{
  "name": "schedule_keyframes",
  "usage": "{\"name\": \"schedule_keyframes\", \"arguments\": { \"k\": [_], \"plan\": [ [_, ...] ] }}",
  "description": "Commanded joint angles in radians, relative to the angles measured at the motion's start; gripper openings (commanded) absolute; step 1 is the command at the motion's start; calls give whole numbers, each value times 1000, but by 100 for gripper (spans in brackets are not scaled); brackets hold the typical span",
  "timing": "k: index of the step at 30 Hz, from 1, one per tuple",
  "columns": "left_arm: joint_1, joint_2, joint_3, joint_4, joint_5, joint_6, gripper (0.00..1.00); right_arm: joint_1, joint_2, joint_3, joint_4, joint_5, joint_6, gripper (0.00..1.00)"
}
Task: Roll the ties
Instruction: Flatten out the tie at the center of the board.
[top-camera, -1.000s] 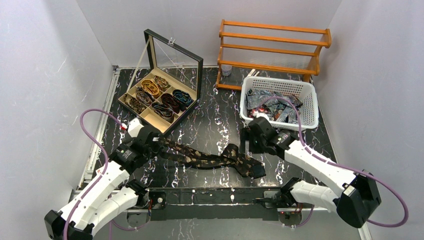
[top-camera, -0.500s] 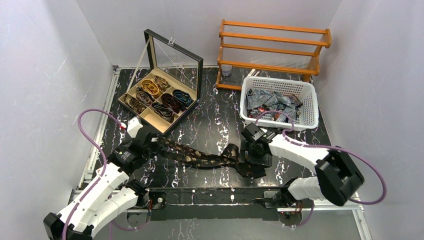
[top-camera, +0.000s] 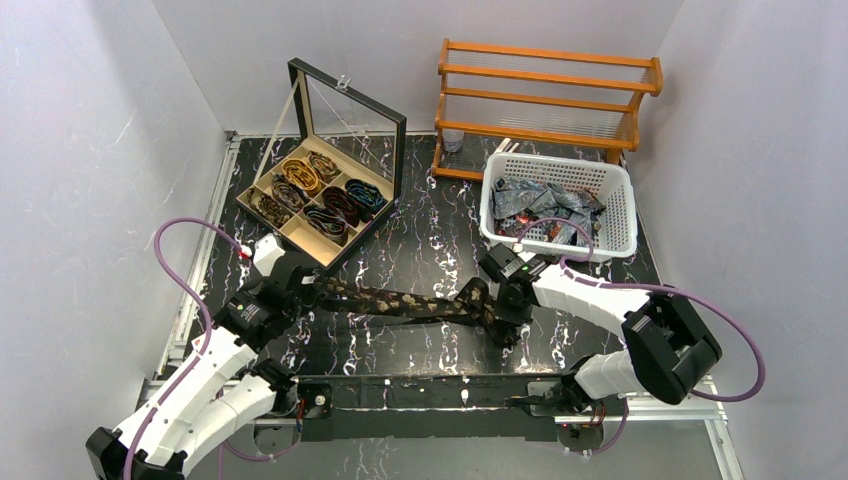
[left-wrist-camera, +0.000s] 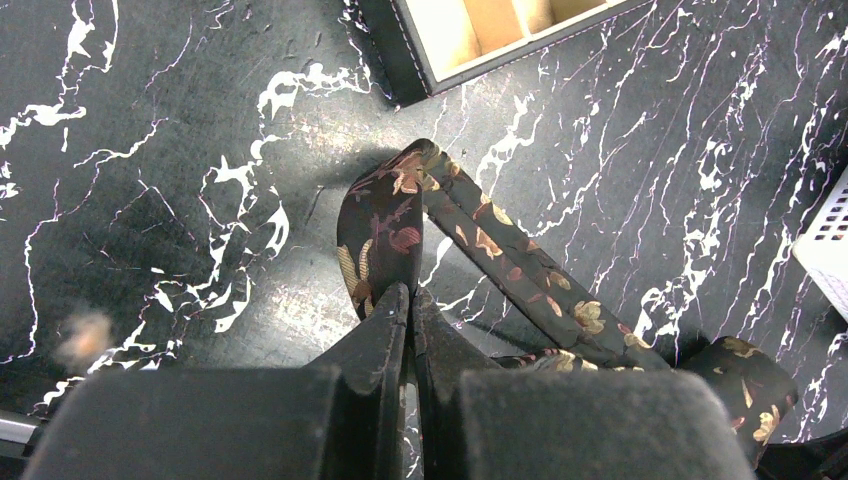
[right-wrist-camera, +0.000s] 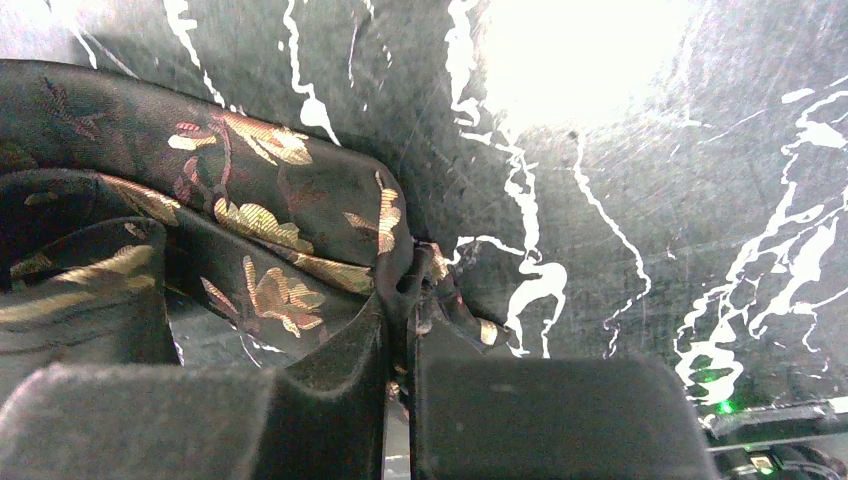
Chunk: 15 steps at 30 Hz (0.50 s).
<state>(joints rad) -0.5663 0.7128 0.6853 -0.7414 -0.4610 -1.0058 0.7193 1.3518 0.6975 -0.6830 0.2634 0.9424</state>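
Observation:
A dark tie with gold floral spots (top-camera: 400, 301) stretches across the black marble table between my two arms. My left gripper (top-camera: 308, 293) is shut on its folded narrow end (left-wrist-camera: 385, 225), with the strip running away to the lower right in the left wrist view. My right gripper (top-camera: 497, 318) is shut on a bunched fold at the wide end (right-wrist-camera: 300, 245); fabric is pinched between the closed fingers (right-wrist-camera: 400, 300). A loop of the tie (top-camera: 470, 297) rises just left of the right gripper.
An open glass-lidded box (top-camera: 322, 205) with several coiled ties stands at the back left. A white basket (top-camera: 558, 205) of loose ties sits at the back right, before a wooden rack (top-camera: 545, 95). Purple cables (top-camera: 170, 255) arc off both arms.
My right gripper came down onto the tie's wide end and closed on it. The left gripper kept its grip.

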Motion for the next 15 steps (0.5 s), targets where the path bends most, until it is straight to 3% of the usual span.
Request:
{"name": "schedule_keyframes", "arguments": {
  "k": [1,4,9,15],
  "plan": [
    [-4,-9,8,-29,-60,6,0,-95,-51,-43,29,84,17,7],
    [-4,-10,33,-54,-76,4,0,-137,-129,-9,11,22,-46,1],
    [-3,-24,83,-147,-138,-40,0,-169,-209,128,-105,-45,-138,1],
    [-4,-50,114,-221,-136,-67,0,-368,-177,273,-260,-296,-402,1]
  ]
}}
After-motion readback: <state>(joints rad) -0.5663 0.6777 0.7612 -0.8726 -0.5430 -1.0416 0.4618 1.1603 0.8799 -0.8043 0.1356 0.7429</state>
